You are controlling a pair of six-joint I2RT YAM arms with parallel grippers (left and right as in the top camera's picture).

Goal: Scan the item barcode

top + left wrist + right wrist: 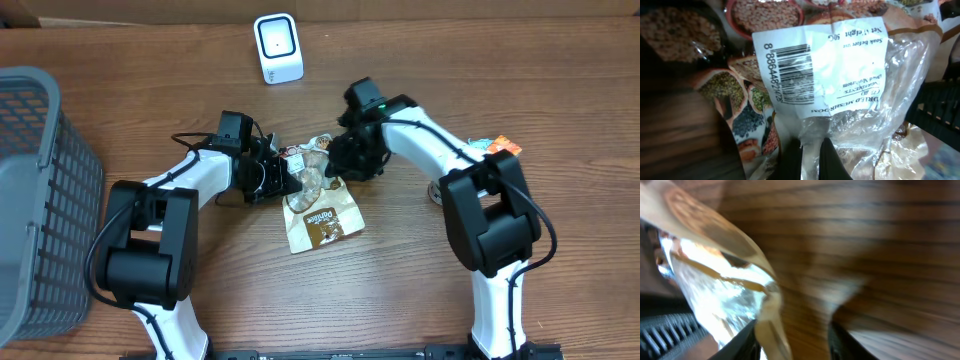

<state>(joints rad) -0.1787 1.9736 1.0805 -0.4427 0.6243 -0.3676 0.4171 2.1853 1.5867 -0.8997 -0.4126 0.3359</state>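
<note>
Reading "DRIED MUSHROOM" by its barcode, the bag (850,100) sits clamped in the left pincer (812,155); right pincer (792,335) parted.

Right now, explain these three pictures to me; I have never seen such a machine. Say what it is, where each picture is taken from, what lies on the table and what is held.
These are two white robot arms at a wooden table, each ending in two-finger jaws. The wide picture looks down from above; the other two come from cameras on the left and right wrists. Between the arms lies a clear packet of dried mushrooms. The left gripper is shut on it, and its wrist camera shows the white label with the barcode. The right gripper is at the packet with its jaws apart. A white barcode scanner stands at the far edge, a grey basket to the left.
</note>
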